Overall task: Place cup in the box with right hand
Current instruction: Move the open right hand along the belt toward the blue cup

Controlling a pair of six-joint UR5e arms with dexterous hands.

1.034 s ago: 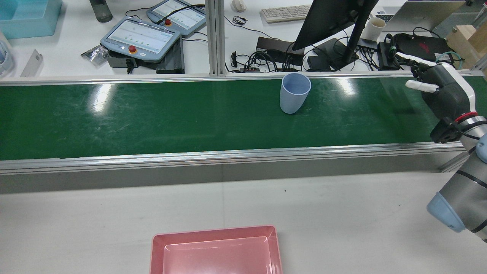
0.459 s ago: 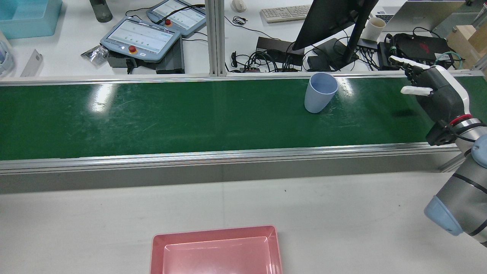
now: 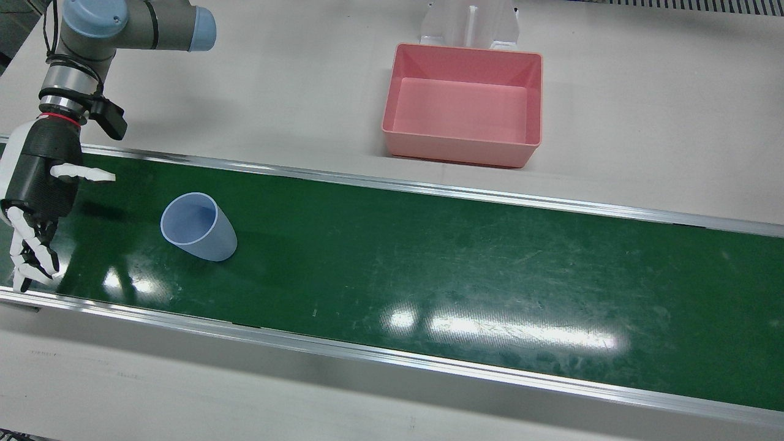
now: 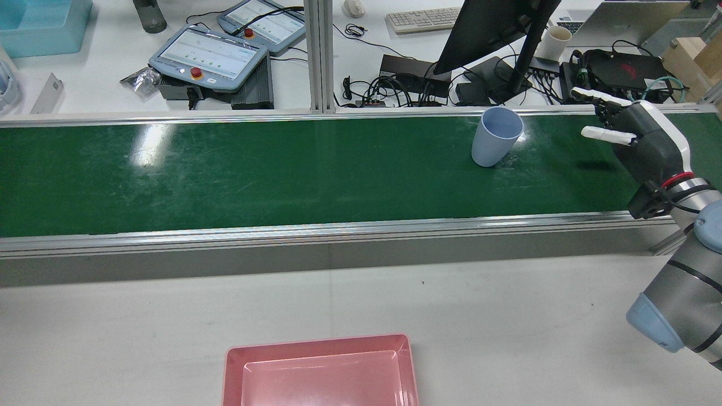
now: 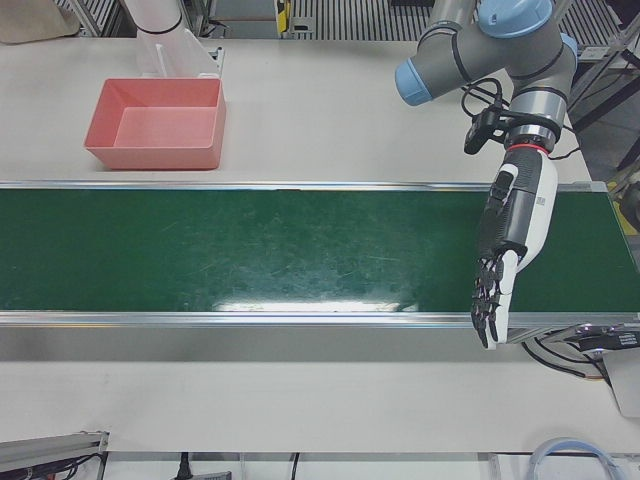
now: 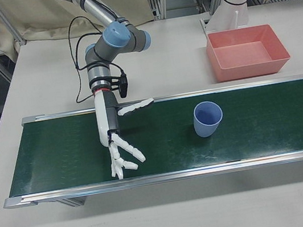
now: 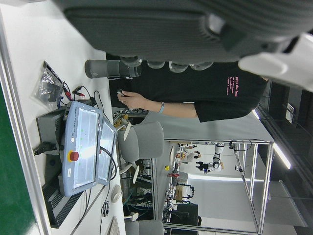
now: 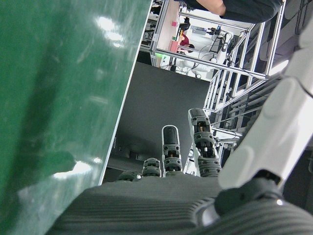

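Note:
A light blue cup [image 4: 495, 138] stands upright on the green belt [image 4: 254, 169], about midway across its width. My right hand [image 4: 637, 138] hovers over the belt to the cup's right, open, fingers spread, thumb pointing at the cup, with a clear gap between them. From the front the cup [image 3: 199, 228] is right of that hand [image 3: 37, 196]; the same pair shows as cup [image 6: 207, 119] and hand [image 6: 114, 134]. The pink box [image 4: 321, 369] lies on the white table, nothing in it. My left hand [image 5: 510, 250] hangs open over the belt's other end. The right hand view does not show the cup.
Beyond the belt's far rail stand teach pendants [image 4: 208, 56], a monitor [image 4: 491, 28] and tangled cables [image 4: 395, 87]. A person in a black shirt [image 7: 195, 98] shows in the left hand view. White table [image 4: 507, 316] lies between belt and box.
The cup has travelled along the belt to the right in the rear view, closer to my right hand. The right hand has shifted slightly left toward it, still open.

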